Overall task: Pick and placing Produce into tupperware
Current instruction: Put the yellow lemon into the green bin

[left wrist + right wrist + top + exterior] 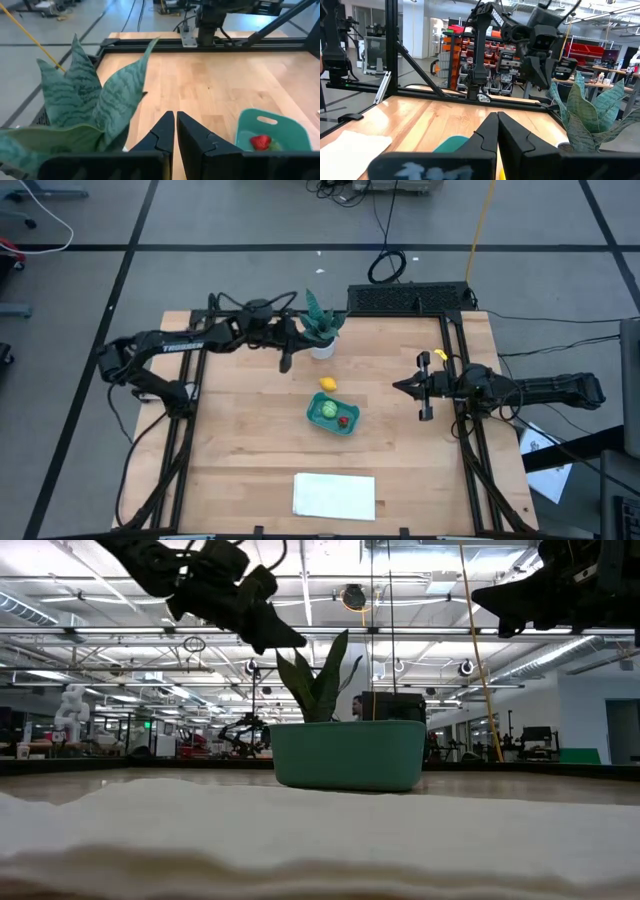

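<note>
A white sheet is seen lying flat at the near edge of the wooden table, filling the foreground of the low view. Further in, near the table's middle, the teal container is set down at a slight angle; a round light-green piece and a small dark red piece are seen inside it, side by side. The yellow lemon is found on the bare wood just beyond the container, near it but outside it. At the right side the right gripper is held above the table, level with the lemon and well apart from it, its fingers pressed together on nothing. Toward the far edge the left gripper is held beside the potted plant, fingers all but closed with only a thin slit between them, nothing pinched. The plant's white pot is noted near the back rail.
</note>
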`<state>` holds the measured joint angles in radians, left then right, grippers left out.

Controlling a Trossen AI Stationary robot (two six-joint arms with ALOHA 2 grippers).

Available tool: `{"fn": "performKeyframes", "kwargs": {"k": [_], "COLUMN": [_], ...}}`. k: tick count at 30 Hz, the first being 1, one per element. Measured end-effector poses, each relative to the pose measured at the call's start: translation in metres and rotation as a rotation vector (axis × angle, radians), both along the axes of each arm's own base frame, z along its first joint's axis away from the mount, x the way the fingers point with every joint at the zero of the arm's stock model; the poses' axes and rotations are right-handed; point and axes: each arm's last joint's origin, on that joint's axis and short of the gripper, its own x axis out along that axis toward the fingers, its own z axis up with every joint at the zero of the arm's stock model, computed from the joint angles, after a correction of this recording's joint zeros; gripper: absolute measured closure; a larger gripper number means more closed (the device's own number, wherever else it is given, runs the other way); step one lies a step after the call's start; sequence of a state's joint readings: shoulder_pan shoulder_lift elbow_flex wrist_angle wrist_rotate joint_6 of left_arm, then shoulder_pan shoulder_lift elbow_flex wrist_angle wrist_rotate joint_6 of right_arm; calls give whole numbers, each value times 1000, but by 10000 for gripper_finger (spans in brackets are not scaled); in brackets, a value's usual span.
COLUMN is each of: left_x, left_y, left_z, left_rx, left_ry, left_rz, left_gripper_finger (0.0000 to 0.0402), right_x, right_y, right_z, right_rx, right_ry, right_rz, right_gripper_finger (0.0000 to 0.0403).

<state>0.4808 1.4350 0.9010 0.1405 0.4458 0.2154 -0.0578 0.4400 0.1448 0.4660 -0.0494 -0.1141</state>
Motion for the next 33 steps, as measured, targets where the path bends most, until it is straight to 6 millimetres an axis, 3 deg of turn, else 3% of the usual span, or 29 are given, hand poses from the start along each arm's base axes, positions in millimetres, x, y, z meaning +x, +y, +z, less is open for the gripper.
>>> {"fn": "performKeyframes", "kwargs": {"k": [8, 15, 26, 33], "left_x": [21, 32, 43, 23], "left_y": [8, -2, -21, -42], "left_z": [7, 16, 18, 16], "left_rx": [-32, 19, 86, 339], "left_ry": [17, 15, 28, 220], "left_rz": [-90, -151, -26, -230], "left_gripper_finger": [376, 376, 376, 376], "right_x": [0, 0, -1, -2], "right_y": [0, 0, 0, 0], "right_z": [0, 0, -5, -8], "right_rx": [-2, 0, -1, -4], "right_ry": [0, 0, -1, -23], "right_rz": [0, 0, 0, 0], "right_gripper_finger": [403, 403, 403, 403]}}
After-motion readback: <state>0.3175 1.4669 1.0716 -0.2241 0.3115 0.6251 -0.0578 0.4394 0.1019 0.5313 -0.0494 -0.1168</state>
